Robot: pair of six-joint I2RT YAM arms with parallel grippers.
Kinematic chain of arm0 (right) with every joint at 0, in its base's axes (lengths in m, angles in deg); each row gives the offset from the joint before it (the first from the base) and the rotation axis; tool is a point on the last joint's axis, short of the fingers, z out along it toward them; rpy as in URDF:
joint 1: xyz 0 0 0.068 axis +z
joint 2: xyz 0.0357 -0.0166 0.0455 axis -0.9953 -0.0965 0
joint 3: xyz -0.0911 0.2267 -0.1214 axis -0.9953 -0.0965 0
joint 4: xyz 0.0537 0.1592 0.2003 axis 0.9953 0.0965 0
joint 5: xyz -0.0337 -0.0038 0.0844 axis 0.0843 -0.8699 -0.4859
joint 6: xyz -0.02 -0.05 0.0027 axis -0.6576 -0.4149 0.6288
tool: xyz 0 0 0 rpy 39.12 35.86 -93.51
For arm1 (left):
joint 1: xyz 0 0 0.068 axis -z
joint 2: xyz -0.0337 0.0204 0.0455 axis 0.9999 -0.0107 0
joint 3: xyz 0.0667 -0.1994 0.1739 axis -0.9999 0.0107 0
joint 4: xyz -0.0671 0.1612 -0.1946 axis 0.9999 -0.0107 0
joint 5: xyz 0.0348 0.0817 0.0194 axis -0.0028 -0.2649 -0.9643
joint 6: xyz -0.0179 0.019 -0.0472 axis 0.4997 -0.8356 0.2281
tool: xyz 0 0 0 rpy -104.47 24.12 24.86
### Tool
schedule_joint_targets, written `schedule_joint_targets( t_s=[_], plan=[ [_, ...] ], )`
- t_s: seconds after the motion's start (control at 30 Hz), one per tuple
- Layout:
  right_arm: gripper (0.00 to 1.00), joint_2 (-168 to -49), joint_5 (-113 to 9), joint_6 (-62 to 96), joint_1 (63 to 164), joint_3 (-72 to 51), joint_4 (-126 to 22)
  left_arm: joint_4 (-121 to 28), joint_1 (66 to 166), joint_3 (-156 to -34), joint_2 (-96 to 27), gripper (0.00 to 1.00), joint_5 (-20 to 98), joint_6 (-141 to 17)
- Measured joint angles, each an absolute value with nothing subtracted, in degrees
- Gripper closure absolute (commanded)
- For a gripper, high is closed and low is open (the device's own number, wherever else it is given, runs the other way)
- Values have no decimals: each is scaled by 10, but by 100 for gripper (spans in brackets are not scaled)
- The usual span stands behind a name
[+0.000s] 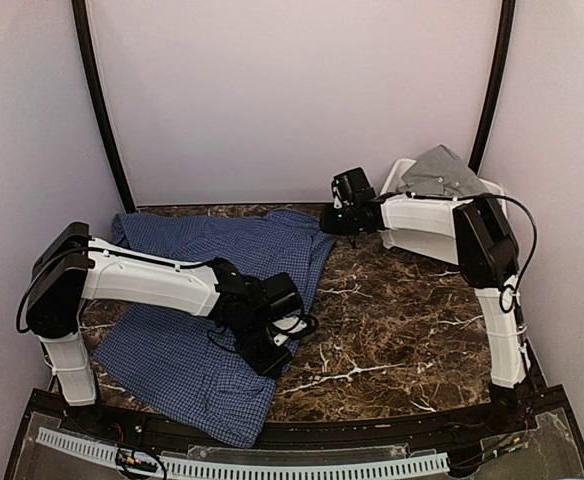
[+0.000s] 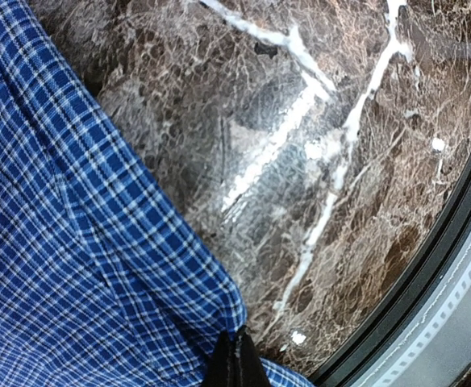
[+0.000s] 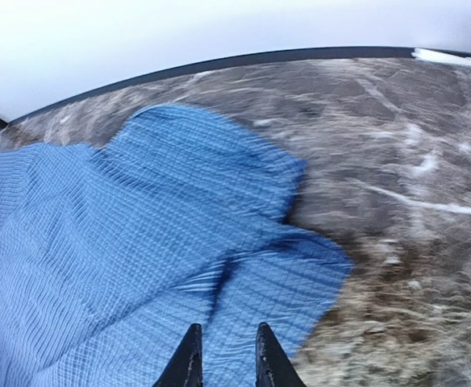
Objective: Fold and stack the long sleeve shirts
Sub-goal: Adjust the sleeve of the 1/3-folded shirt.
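The navy-blue checked shirt (image 1: 222, 290) lies spread flat over the left half of the table. My left gripper (image 1: 272, 358) is at its right edge. In the left wrist view the left gripper (image 2: 235, 337) is shut, with the hem of the checked shirt (image 2: 98, 266) drawn up to its tips. My right gripper (image 1: 330, 218) hangs at the shirt's far right corner. In the right wrist view the right gripper (image 3: 223, 329) stands slightly open just above the blue cloth (image 3: 139, 242), with nothing between its fingers. The grey shirt (image 1: 442, 172) lies bunched in the white bin (image 1: 424, 235).
The white bin stands at the back right corner, behind the right arm's forearm. Brown marble table (image 1: 402, 320) shows to the right of the shirt. A black rail (image 2: 429, 298) runs along the near edge, close to the left gripper.
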State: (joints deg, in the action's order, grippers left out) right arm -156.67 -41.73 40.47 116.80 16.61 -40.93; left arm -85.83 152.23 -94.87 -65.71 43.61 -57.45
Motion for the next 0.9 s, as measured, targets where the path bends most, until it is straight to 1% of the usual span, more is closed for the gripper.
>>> schedule_joint_targets(
  t_s=[0.07,0.13,0.23,0.47,0.57,0.6,0.7,0.8,0.9],
  plan=[
    [91,-1573,-427,403,1180,177,-408,-858,1522,-949,-657,98,436,-575],
    [92,-1582,-438,404,1191,186,-407,-858,1522,-949,-657,97,437,-575],
    [92,-1598,-446,405,1196,188,-405,-858,1522,-949,-657,92,437,-575],
    [91,-1663,-453,405,1180,226,-382,-858,1522,-949,-657,72,447,-577],
    [84,-1694,-459,405,1170,266,-377,-858,1519,-951,-657,63,450,-578],
    [79,-1702,-462,404,1168,281,-372,-858,1517,-953,-657,59,452,-579],
    [66,-1724,-469,404,1160,318,-365,-858,1509,-963,-656,52,463,-580],
    [55,-1747,-477,397,1153,360,-353,-858,1487,-977,-649,51,476,-579],
    [49,-1764,-484,389,1146,398,-337,-856,1462,-992,-637,52,476,-575]
  ],
)
